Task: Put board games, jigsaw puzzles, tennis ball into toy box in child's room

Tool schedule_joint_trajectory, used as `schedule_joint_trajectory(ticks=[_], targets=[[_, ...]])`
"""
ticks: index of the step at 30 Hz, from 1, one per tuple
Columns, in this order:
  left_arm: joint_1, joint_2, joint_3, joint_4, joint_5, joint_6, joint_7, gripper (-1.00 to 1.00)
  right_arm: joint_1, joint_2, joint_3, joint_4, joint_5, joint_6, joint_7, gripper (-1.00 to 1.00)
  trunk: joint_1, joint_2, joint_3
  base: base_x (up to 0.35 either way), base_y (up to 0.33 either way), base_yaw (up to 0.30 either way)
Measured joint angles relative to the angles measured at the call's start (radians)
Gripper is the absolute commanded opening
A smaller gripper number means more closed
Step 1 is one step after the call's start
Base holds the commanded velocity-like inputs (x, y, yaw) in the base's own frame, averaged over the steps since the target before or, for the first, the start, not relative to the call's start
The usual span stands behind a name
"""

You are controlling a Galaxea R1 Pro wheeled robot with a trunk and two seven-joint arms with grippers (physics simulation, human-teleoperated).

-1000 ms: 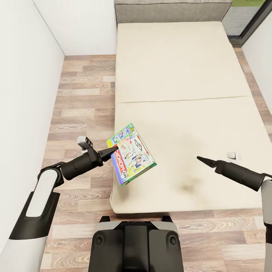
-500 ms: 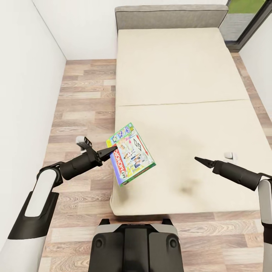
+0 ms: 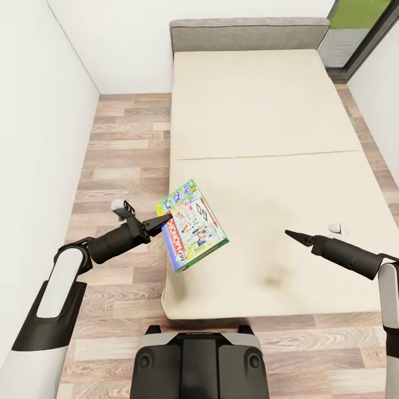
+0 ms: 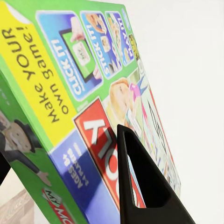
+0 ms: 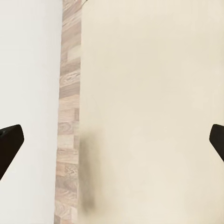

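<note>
Over the near left corner of the bed point(image 3: 266, 111), the left gripper point(image 3: 164, 221) holds a Monopoly board game box point(image 3: 192, 224) lifted clear of the beige mattress. Box is tilted, one long edge down toward the wood-plank floor point(image 3: 124, 144), printed lid facing up and to the right. The left wrist view shows the same box point(image 4: 70, 93) close up: green, yellow and blue panels, "Make YOUR own game!" lettering, and one black finger point(image 4: 144, 182) lying flat against the printed face. Fingers pinch the box at its left edge.

Right gripper point(image 3: 293, 235) hangs above the mattress well to the right of the box, touching nothing. In the head view its fingers read as a single dark point; in the right wrist view two dark fingertips point(image 5: 9, 144) sit at opposite edges of the picture, widely spread, with mattress and a strip of floor between them.

Bed: grey headboard point(image 3: 246, 30) at the far end, seam across the mattress at mid-length. White wall point(image 3: 39, 127) on the left. Dark-framed window point(image 3: 360, 33) at the far right corner. Robot base point(image 3: 197, 363) stands at the foot of the bed.
</note>
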Motion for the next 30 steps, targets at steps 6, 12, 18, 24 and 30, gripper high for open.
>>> schedule_joint_trajectory(ticks=[6,12,18,24,30], targets=[[0.0,0.0,0.0,0.0,0.0,0.0,-0.001,-1.0,0.0,0.0,0.0,0.0,0.0,0.0,0.0,1.0,0.0,0.0,0.01,0.0,0.0,0.0],[0.001,0.0,0.001,0.0,0.001,0.001,-0.008,-1.0,0.0,0.0,0.0,0.0,0.0,-0.004,0.0,1.0,0.0,0.0,0.019,0.0,0.0,0.0],[0.003,0.002,0.002,0.0,0.001,0.0,-0.018,-1.0,0.0,0.001,0.0,0.0,0.0,-0.009,0.0,1.0,0.0,0.0,0.029,0.0,0.0,0.0],[0.003,0.001,0.001,0.0,0.0,0.0,-0.021,-1.0,0.0,0.001,0.0,0.0,0.0,-0.011,0.0,1.0,0.0,0.0,0.039,0.0,0.0,0.0],[0.003,0.001,0.001,0.0,0.0,-0.001,-0.018,-1.0,0.0,0.001,0.0,0.0,0.0,-0.012,-0.002,1.0,0.0,0.0,0.048,0.0,0.0,0.0]])
